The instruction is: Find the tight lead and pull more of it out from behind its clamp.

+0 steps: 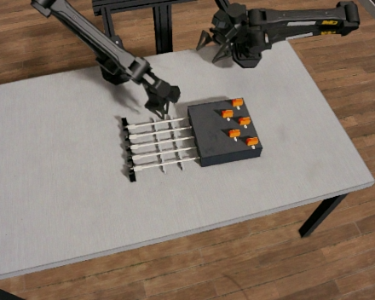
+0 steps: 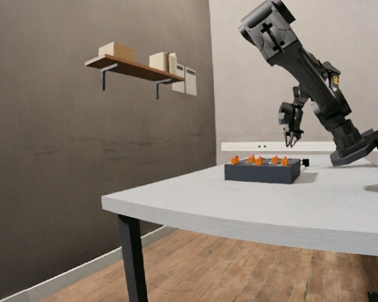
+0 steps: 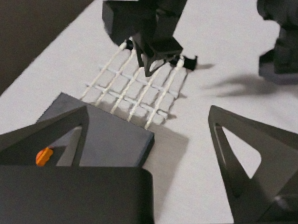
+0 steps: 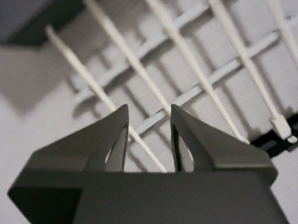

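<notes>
Desk: the grey desk [image 1: 73,204] [image 2: 246,210] [image 3: 230,30] [image 4: 30,150] carries the dark box [image 1: 218,136] [image 2: 260,172] [image 3: 110,140] [image 4: 37,22], nearer the short edge on the left arm's side than the opposite one.
Handles: five orange handles [image 1: 234,133] [image 2: 259,160] [image 3: 44,156] stand in staggered places on the box's top; their letters are too small to read.
Leads: five white leads [image 1: 163,142] [image 3: 120,99] [image 4: 187,55] run side by side from the box to the black clip strip [image 1: 133,175] [image 3: 190,63] [image 4: 274,141], lengthwise along the desk. Which one is tight cannot be told.
Bars: two pale grey bars [image 1: 173,132] [image 3: 115,94] [image 4: 220,72] cross beneath the leads.
Right gripper [image 1: 164,115] [image 2: 292,145] [image 3: 152,71] [image 4: 150,111]: pointed down at the leads nearest the arms' long edge; its jaws stand partly apart with nothing clamped. Whether its tips touch a lead cannot be told.
Left gripper [image 1: 209,52] [image 3: 149,109]: near that same long edge, well apart from the handles, jaws wide apart, holding nothing.
</notes>
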Controlling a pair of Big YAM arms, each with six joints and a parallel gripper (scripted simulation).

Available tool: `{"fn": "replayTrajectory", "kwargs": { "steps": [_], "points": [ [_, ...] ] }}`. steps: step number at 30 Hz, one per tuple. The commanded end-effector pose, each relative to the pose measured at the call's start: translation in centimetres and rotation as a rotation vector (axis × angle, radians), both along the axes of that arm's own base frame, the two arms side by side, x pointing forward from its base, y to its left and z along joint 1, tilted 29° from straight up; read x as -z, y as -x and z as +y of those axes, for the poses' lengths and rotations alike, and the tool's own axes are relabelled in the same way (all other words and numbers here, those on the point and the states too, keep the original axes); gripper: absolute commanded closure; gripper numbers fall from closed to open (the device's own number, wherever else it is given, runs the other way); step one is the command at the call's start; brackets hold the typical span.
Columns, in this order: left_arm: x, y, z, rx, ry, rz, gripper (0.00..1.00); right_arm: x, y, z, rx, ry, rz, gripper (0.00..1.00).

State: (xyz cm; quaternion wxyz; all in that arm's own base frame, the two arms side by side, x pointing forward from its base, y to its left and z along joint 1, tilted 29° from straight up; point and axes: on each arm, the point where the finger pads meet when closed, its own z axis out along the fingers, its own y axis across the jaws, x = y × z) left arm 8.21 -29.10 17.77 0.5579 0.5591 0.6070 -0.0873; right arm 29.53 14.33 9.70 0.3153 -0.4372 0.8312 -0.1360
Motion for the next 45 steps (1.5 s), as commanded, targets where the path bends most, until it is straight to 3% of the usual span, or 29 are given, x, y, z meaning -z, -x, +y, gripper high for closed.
{"fn": "replayTrajectory", "kwargs": {
  "steps": [1,4,6,10,16,27,28,31,45],
  "points": [
    [-3.8,-0.1,-0.8,-0.017,0.032,0.054,0.0,0.8,-0.7,0.5,-0.16,0.162,0.053,0.68],
    [-3.5,0.1,-0.2,-0.004,-0.015,0.078,0.0,2.7,-0.3,0.6,-0.251,0.274,0.114,0.68],
    [-3.5,0.1,-0.2,-0.004,-0.015,0.078,0.0,2.7,-0.3,0.6,-0.251,0.274,0.114,0.68],
    [-3.2,0.4,0.5,0.01,-0.067,0.104,0.0,5.1,0.0,0.4,-0.343,0.399,0.192,0.68],
    [-2.9,0.7,0.7,0.028,-0.11,0.105,0.0,7.7,0.4,-0.1,-0.396,0.513,0.26,0.68],
    [-3.2,0.7,0.5,0.029,-0.096,0.106,0.0,7.5,0.0,-0.3,-0.367,0.506,0.25,0.68],
    [-1.7,0.9,1.0,0.037,-0.124,0.102,0.0,7.5,0.0,-0.3,-0.367,0.506,0.25,0.68],
    [-1.7,0.9,1.0,0.037,-0.124,0.102,0.0,7.5,-0.3,-0.3,-0.369,0.507,0.244,0.68],
    [-1.7,0.9,1.0,0.037,-0.124,0.102,0.0,9.6,-1.4,-1.0,-0.363,0.514,0.268,0.68]
  ]
}}
